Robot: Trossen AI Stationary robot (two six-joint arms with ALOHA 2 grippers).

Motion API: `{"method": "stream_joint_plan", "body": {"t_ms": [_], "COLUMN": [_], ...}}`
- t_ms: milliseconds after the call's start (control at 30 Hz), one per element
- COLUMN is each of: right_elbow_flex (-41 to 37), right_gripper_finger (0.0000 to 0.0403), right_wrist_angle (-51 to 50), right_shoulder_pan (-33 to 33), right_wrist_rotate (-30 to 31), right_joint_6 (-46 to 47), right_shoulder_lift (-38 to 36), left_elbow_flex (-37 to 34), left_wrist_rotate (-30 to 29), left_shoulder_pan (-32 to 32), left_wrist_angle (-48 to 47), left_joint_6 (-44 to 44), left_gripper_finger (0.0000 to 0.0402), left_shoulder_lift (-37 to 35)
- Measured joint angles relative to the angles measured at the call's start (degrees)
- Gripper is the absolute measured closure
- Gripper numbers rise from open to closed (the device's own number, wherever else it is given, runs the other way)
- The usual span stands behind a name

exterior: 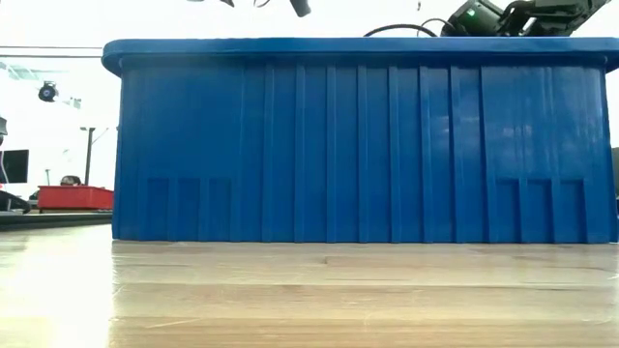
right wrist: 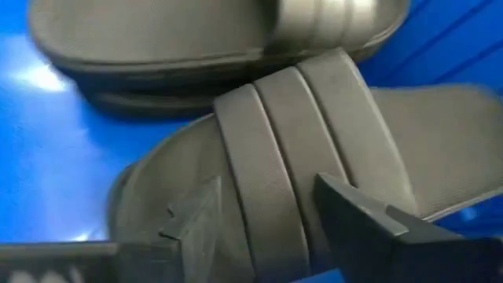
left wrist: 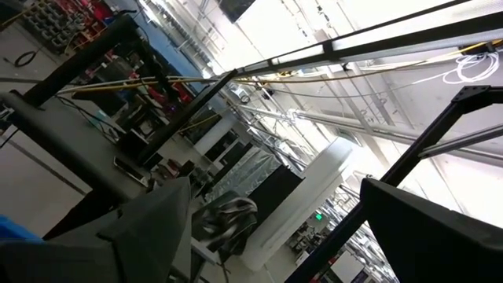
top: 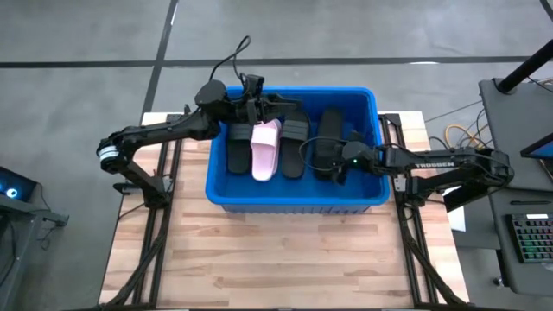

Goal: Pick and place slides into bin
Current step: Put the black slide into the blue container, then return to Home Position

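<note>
The blue bin stands mid-table and fills the low view. Inside it lie a pink slide and several black slides. My right gripper reaches into the bin from the table's right. It is opening over the ridged strap of a black slide, which lies beside another black slide. My left gripper is over the bin's far left part, open and empty. Its wrist view looks up into the room past its fingers. My right gripper has its two fingers parted above the black slide, one finger by the edge of the broad strap and one over the strap. The fingers slant down from the table's right. The slide sits low in the bin; I cannot tell whether it rests on the floor.
The bin's walls stand around my right gripper. Bare wooden table lies in front of the bin. A keyboard and cables lie off the table's right edge.
</note>
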Motion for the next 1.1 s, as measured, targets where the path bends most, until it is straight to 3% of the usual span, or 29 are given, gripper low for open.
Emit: {"method": "stream_joint_plan", "body": {"t_ms": [267,600,700,833,1100], "right_elbow_flex": [6.1,25.2,26.9,23.0,6.2], "right_gripper_finger": [0.0166,0.0159,0.0181,0.0229,0.0372], "right_wrist_angle": [-10.4,-28.8,-18.7,-5.0,5.1], "right_shoulder_pan": [-0.1,0.5,3.0,4.1,5.4], "right_wrist_rotate": [-4.6,-8.1,-16.4,-26.5,-26.5], "right_joint_6": [6.3,8.0,5.0,9.9,17.3], "right_shoulder_lift": [0.1,-0.7,-5.2,-13.8,-37.9], "left_elbow_flex": [0.0,0.0,0.0,0.0,0.0], "left_wrist_rotate": [0.1,0.0,0.0,-0.1,-1.0], "left_shoulder_pan": [0.0,0.0,0.0,0.3,0.3], "left_wrist_angle": [-1.1,-1.1,-1.0,-1.0,-1.0], "left_joint_6": [0.0,4.2,7.7,12.3,23.2], "left_gripper_finger": [0.0045,0.0045,0.0045,0.0045,0.0045], "left_shoulder_lift": [0.0,-0.1,-0.8,-2.5,-5.0]}}
